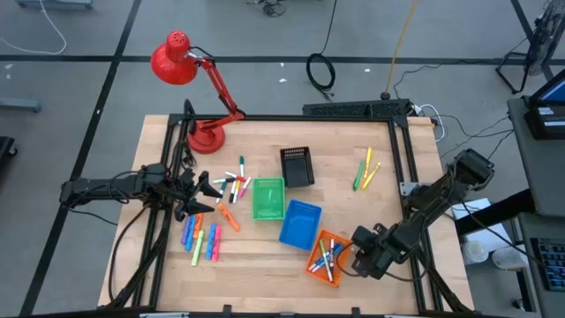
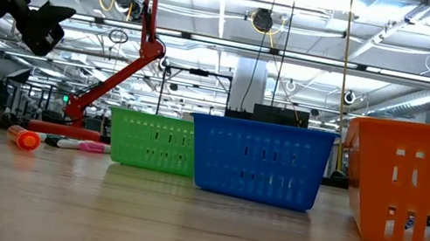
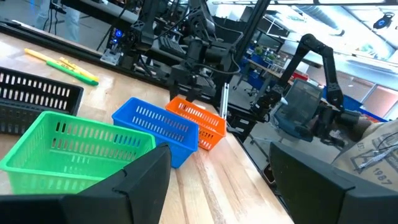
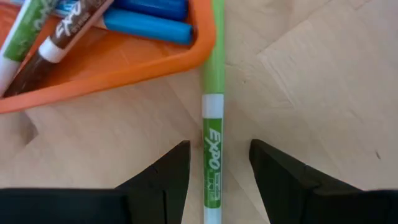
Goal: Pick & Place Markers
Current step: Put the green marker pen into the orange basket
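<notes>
My right gripper [image 4: 219, 155] points down at the near right of the table, open, beside the orange basket [image 1: 325, 256]. Its fingers stand on either side of a green-capped white marker [image 4: 212, 155], with bare wood showing on both sides of it. The marker's green cap end [image 4: 215, 56] lies alongside the basket's rim [image 4: 155, 65]. Several markers [image 4: 146, 25] lie inside the basket. More markers lie loose at the left [image 1: 231, 187], near left [image 1: 201, 238] and far right [image 1: 366, 170]. My left gripper [image 1: 207, 187] waits level at the left, open and with nothing between its fingers.
A green basket [image 1: 268, 198], a blue basket [image 1: 300, 223] and a black basket [image 1: 297, 166] stand mid-table. A red desk lamp [image 1: 190, 71] stands at the far left corner. Bare wood lies along the near edge [image 1: 265, 283].
</notes>
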Available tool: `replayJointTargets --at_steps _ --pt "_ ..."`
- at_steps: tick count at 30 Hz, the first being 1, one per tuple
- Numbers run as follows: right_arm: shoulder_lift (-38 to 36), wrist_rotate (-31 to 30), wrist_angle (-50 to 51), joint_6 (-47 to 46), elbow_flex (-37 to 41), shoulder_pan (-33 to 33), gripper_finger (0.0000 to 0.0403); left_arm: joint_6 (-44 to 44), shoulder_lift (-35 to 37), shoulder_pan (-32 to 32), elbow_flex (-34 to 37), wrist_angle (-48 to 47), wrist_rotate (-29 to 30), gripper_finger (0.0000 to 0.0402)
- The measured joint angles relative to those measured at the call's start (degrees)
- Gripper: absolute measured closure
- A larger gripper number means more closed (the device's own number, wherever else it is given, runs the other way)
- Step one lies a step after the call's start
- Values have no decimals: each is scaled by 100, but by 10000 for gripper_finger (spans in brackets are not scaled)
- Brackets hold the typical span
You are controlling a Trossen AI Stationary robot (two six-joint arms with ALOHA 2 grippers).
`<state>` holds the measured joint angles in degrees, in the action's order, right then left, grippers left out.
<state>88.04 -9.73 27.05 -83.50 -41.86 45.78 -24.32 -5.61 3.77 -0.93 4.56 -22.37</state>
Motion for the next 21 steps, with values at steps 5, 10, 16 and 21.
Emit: replayJointTargets --at_steps 5,10,16,21 --pt "25 64 556 -356 73 -2 277 0 0 0 0 -4 -2 128" --pt "23 80 512 -464 257 -2 345 -6 0 0 0 0 -1 128" --pt "10 244 374 -695 527 -10 384 -19 -2 0 0 0 0 128" --pt "-16 107 332 -1056 628 -4 378 -2 -1 0 0 -2 0 128"
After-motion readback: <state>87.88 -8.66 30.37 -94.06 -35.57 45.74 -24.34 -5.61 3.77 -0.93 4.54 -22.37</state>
